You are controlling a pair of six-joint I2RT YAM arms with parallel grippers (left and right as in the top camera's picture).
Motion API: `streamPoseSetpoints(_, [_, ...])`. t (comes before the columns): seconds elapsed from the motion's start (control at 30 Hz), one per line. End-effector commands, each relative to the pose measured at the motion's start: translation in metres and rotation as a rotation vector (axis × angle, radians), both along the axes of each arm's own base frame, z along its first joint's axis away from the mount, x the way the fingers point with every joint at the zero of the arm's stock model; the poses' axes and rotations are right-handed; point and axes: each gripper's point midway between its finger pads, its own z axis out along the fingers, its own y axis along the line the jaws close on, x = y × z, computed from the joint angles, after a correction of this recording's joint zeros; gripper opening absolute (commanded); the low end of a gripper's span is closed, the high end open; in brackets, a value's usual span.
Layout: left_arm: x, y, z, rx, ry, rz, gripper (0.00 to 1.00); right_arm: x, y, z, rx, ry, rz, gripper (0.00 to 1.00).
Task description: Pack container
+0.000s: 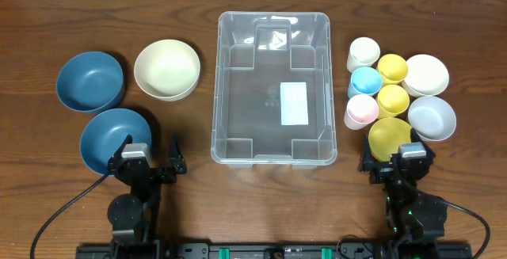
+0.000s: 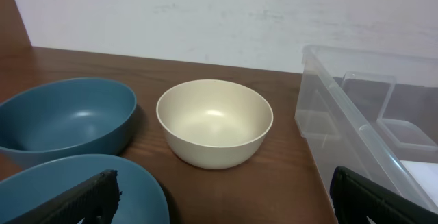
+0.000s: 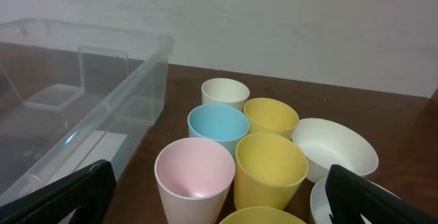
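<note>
The container, a large clear rectangular bin with a white label on its base, stands empty at the table's middle. In the left wrist view its near wall is on the right, and in the right wrist view its wall is on the left. My left gripper rests open near the front edge, beside a blue bowl; nothing lies between its fingers. My right gripper is open too, just in front of a yellow bowl, its fingers apart from the cups.
Left of the bin are a second blue bowl and a cream bowl. To its right cluster a pink cup, a blue cup, yellow cups, a cream cup and two pale bowls.
</note>
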Motion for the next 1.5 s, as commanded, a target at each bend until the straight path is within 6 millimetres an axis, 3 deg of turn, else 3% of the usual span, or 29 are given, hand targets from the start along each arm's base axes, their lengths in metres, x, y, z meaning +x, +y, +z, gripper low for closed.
streamPoseSetpoints(0.0, [0.001,-0.003,-0.017,0.011,0.044,-0.016,0.98,0.000,-0.001,-0.001,-0.001,0.002,-0.001,0.99])
streamPoseSetpoints(0.7, [0.001,-0.003,-0.017,0.011,0.044,-0.016,0.98,0.000,-0.001,0.003,-0.001,-0.016,-0.005,0.99])
streamPoseSetpoints(0.97, [0.001,-0.003,-0.017,0.011,0.044,-0.016,0.98,-0.003,0.016,0.044,0.040,-0.177,0.096,0.99])
streamPoseSetpoints(1.23, [0.001,-0.003,-0.017,0.011,0.044,-0.016,0.98,-0.005,0.006,0.086,0.058,-0.200,0.039,0.99])
streamPoseSetpoints(1.37, [0.001,-0.003,-0.017,0.011,0.044,-0.016,0.98,0.006,0.003,0.120,0.016,-0.154,0.020,0.99])
streamPoseSetpoints(1.47, [0.001,-0.003,-0.017,0.011,0.044,-0.016,0.98,0.026,0.004,0.146,-0.009,-0.075,0.020,0.99])
